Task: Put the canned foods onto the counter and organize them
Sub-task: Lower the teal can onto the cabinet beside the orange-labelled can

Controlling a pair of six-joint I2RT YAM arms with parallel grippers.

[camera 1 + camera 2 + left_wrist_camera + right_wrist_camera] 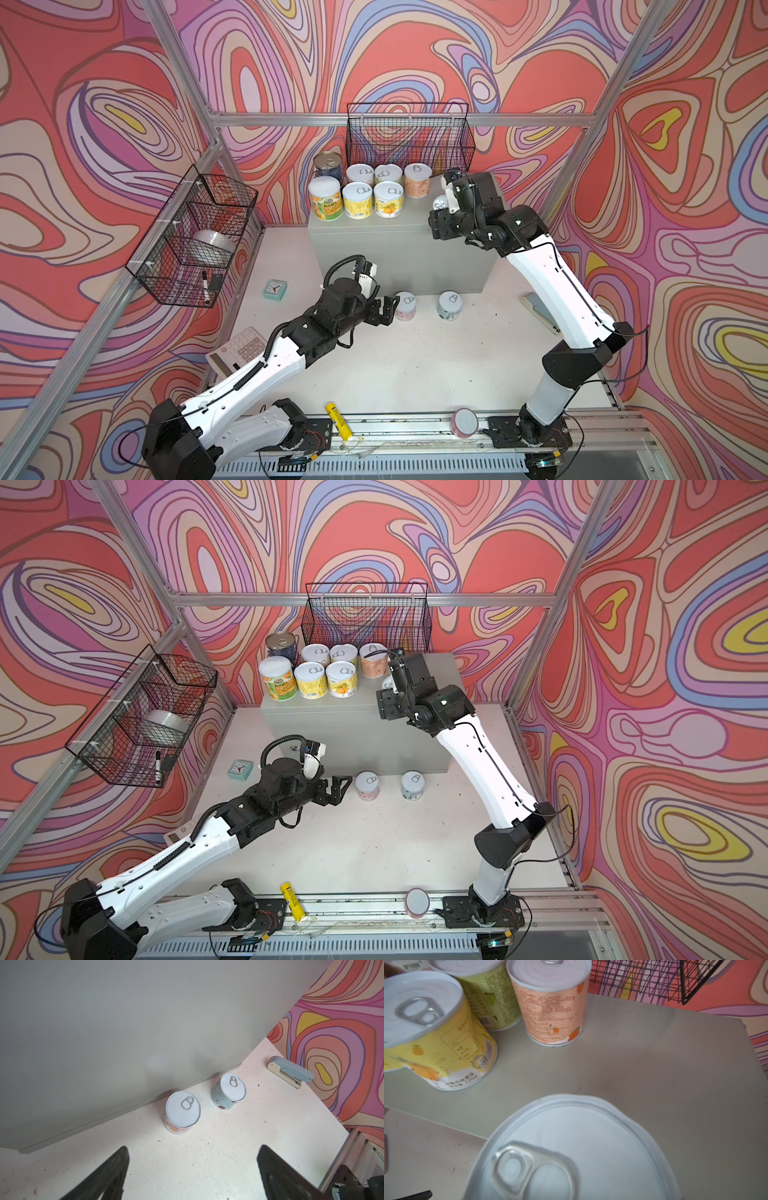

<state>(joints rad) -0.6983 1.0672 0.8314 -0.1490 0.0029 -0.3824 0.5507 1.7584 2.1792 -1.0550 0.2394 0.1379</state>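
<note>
Several cans point(358, 200) stand in two rows on the left of the grey counter point(395, 249), with a bare-metal-topped blue one point(328, 165) at the back. On the table against the counter's front stand a pink-labelled can point(405, 305) and a blue-labelled can point(450, 305). My left gripper point(388, 309) is open just left of the pink can point(182, 1111), with nothing between its fingers point(122, 1157). My right gripper point(441, 208) is shut on a white-lidded can point(581, 1147) over the counter's front right part point(654, 1064). That gripper's fingers are hidden in the right wrist view.
A black wire basket point(409, 133) hangs on the back wall above the counter. Another point(195, 237) hangs on the left wall with a tape roll inside. A small clock point(274, 289), a calculator point(239, 349), a stapler point(540, 311), a yellow tube point(338, 419) and a pink cylinder point(464, 422) lie around the table.
</note>
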